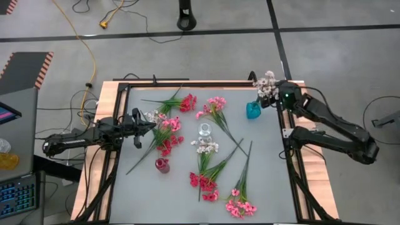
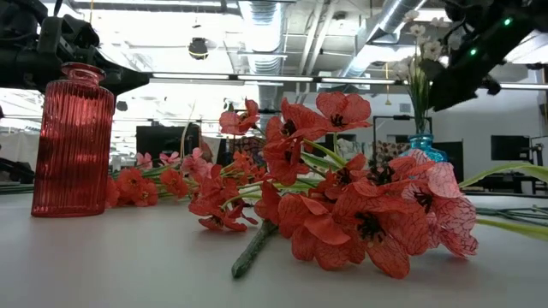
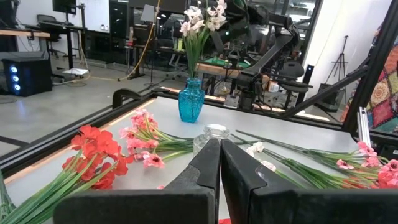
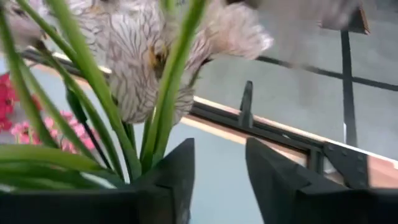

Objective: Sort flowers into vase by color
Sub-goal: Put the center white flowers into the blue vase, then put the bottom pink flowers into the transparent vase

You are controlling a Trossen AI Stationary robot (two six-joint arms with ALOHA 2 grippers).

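**White sprig standing in the blue vase, right gripper letting go**

The white sprig [image 1: 267, 80] stands upright in the blue vase [image 1: 253, 110] in the upper right of the high view, its stems down in the vase's neck and its pale blossoms just above. The right gripper [image 1: 275, 94] sits right beside those blossoms. In the right wrist view its two dark fingers [image 4: 171, 171] stand apart, with the green stems running past one finger rather than pinched between both. I read the sprig as released, or very nearly so.

So the step in hand looks like the end of placing a white sprig. The next move calls for drawing the right gripper away cleanly, without snagging leaves or tipping the vase, then going for another sprig.

The remaining flowers [image 1: 209, 150] lie scattered across the middle of the high view: red and pink clusters, with a white one below the clear vase [image 1: 204, 130] at centre. The red vase [image 1: 162, 165] stands lower left of centre and holds nothing that I can see.

The left gripper [image 1: 149, 124] waits in the left of the frame over a pink and red bunch, its fingers [image 3: 208, 168] pressed together on nothing.
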